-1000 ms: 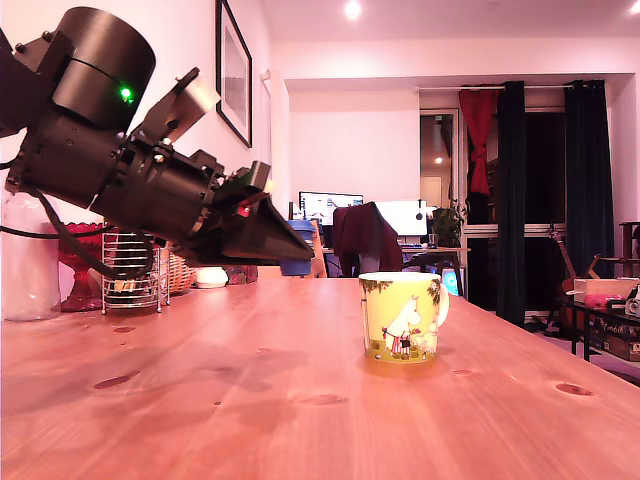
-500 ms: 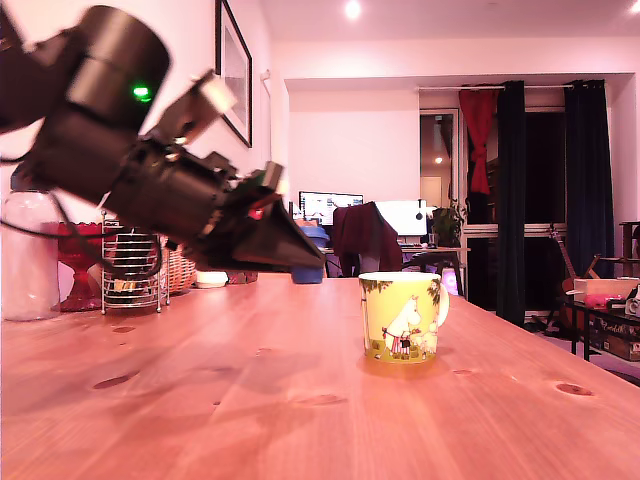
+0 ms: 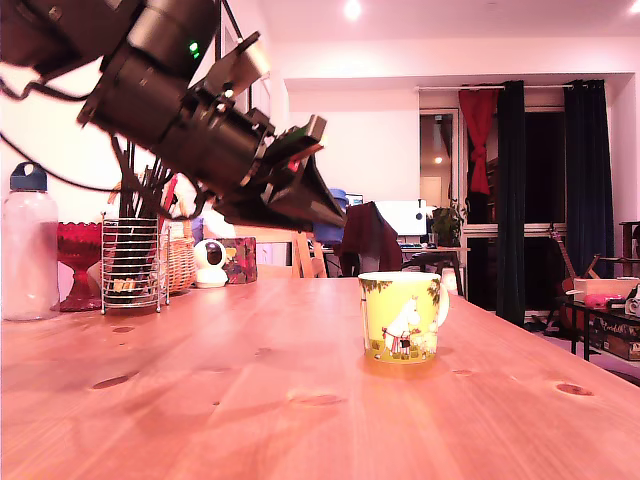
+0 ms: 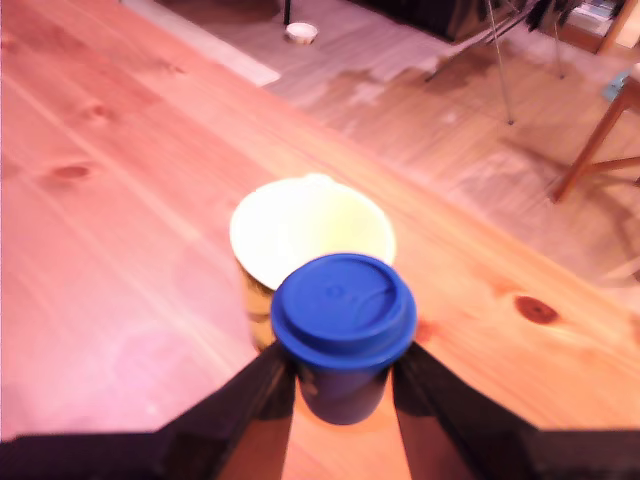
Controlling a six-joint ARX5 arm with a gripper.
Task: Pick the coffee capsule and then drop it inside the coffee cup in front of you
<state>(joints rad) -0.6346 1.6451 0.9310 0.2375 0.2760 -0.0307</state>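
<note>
My gripper point(image 3: 330, 215) hangs in the air above the table, up and to the exterior view's left of the yellow-green coffee cup point(image 3: 402, 316). It is shut on the blue coffee capsule point(image 4: 343, 330), whose flared round rim faces the wrist camera between the two black fingers point(image 4: 262, 392). In the exterior view only a small blue part of the capsule point(image 3: 335, 212) shows at the fingertips. The cup point(image 4: 305, 235) stands upright on the wooden table point(image 3: 250, 390), and the wrist view looks down into its open pale inside, just beyond the capsule.
At the exterior view's left stand a clear bottle with a dark blue cap point(image 3: 28, 245), a red glass point(image 3: 80, 262), a wire basket point(image 3: 132, 265), a wicker basket and a small white camera point(image 3: 210, 264). The table's far edge point(image 4: 470, 215) drops to the floor.
The arm has risen and swung toward the exterior view's right, carrying the capsule higher and closer to the cup. The cup has not moved.
</note>
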